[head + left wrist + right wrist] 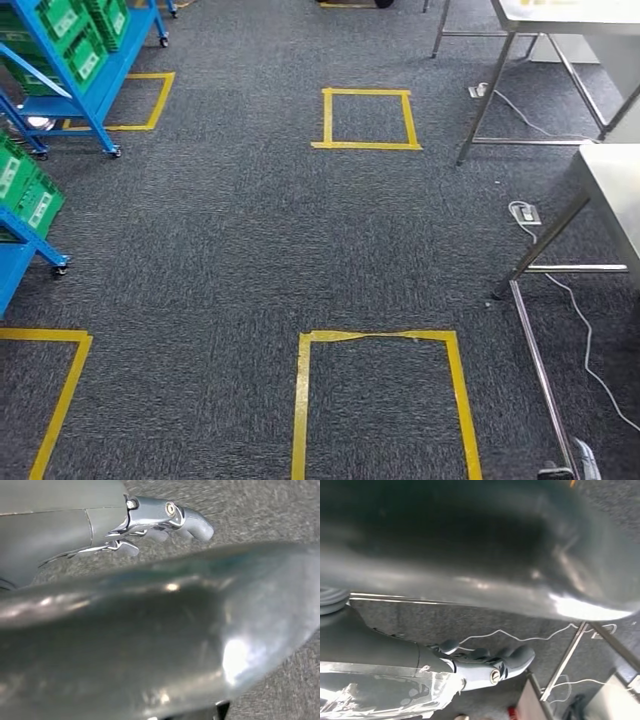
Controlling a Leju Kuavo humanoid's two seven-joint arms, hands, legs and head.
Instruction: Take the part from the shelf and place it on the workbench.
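**Standing on the carpet between shelf and bench, both hands holding nothing**

I am looking down at grey carpet (226, 250) marked with yellow tape squares. One square (367, 118) is lying ahead of me, a larger one (385, 400) is lying close below my view, and a part of another (53, 390) is showing at the lower left.

The blue shelf (83, 95) is standing on castors at the far left, carrying green bins (79, 45) with white labels. A second blue rack (23, 250) with more green bins (26, 195) is sitting nearer, also at the left edge. I cannot tell the part itself from here; whatever the bins are holding is too small to make out.

The bench (615, 190) is showing at the right, a pale top on metal legs, with a second bench (558, 15) beyond it. A white cable (581, 320) is trailing over the carpet beside the legs.

My left hand (158, 525) is hanging over the carpet, fingers stretched nearly straight and lying close together, gripping nothing. My right hand (490, 662) is doing the same: fingers extended with only a slight curl, nothing in them, with the white cable and metal bench legs (565, 665) on the floor behind it. Both are released.
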